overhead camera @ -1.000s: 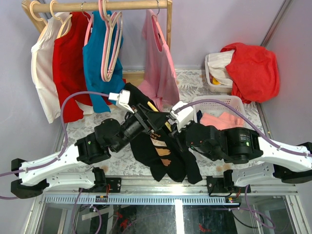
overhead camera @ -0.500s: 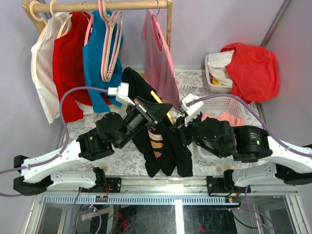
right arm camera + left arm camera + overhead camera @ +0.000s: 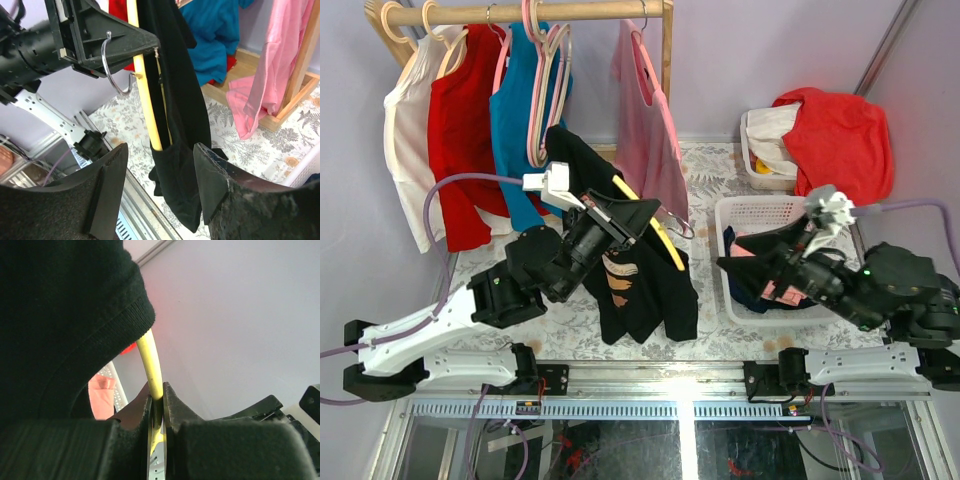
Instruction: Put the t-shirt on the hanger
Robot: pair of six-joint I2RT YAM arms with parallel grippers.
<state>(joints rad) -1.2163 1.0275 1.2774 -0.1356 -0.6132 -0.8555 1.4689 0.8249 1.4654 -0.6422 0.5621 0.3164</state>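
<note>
The black t-shirt [image 3: 642, 292] hangs in the air from the yellow hanger [image 3: 663, 243], draped over it, with one yellow arm sticking out on the right. My left gripper [image 3: 648, 213] is shut on the hanger close to its metal hook [image 3: 677, 226]. In the left wrist view the yellow bar [image 3: 150, 360] runs into my pinched left gripper [image 3: 157, 396], with t-shirt cloth [image 3: 60, 315] at the upper left. My right gripper [image 3: 735, 272] stands open and empty to the right, apart from the t-shirt. Between its fingers [image 3: 160, 170] I see the t-shirt [image 3: 186, 125], the hanger [image 3: 143, 90] and the hook [image 3: 107, 65].
A wooden rack [image 3: 550, 12] at the back holds white, red, teal [image 3: 515, 130] and pink [image 3: 645, 130] garments and pink hangers [image 3: 548, 95]. A white basket [image 3: 765, 210] with clothes lies under my right arm. Another bin with red cloth [image 3: 835, 140] stands at the back right.
My right gripper opened, let go of the t-shirt and drew back to the right over the basket. My left gripper shut on the hanger and lifted it, with the shirt, up and back.
</note>
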